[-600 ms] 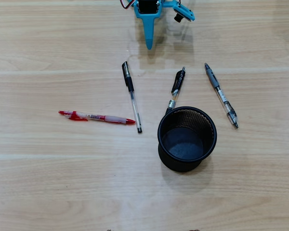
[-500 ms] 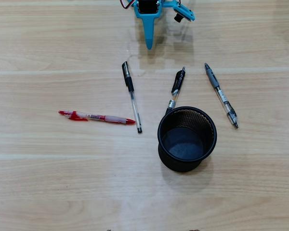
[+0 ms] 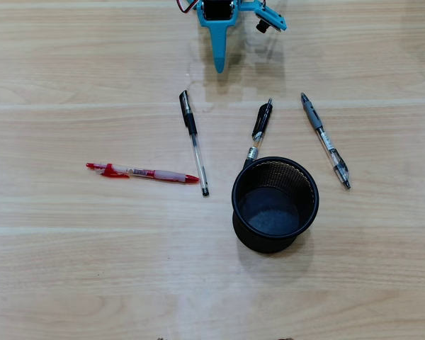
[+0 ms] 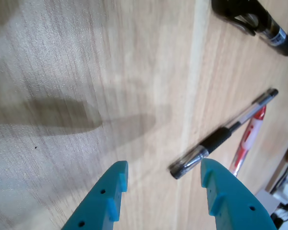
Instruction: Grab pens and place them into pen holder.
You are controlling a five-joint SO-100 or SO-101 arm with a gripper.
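Overhead, pincer point(image 4: 163, 184) spread apart, empty, hovering near black-capped pen point(image 4: 221, 136).

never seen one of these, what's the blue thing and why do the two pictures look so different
The blue thing is the two-finger gripper of a small robot arm. The overhead view looks straight down at a wooden table, with the arm at the top edge. The wrist view comes from a camera riding on the arm, so it looks past the open blue fingers at the table close up. Four pens lie loose: a red pen, a black-capped clear pen, a short black pen and a grey-sleeved pen. A black mesh pen holder stands empty. Nothing is held.
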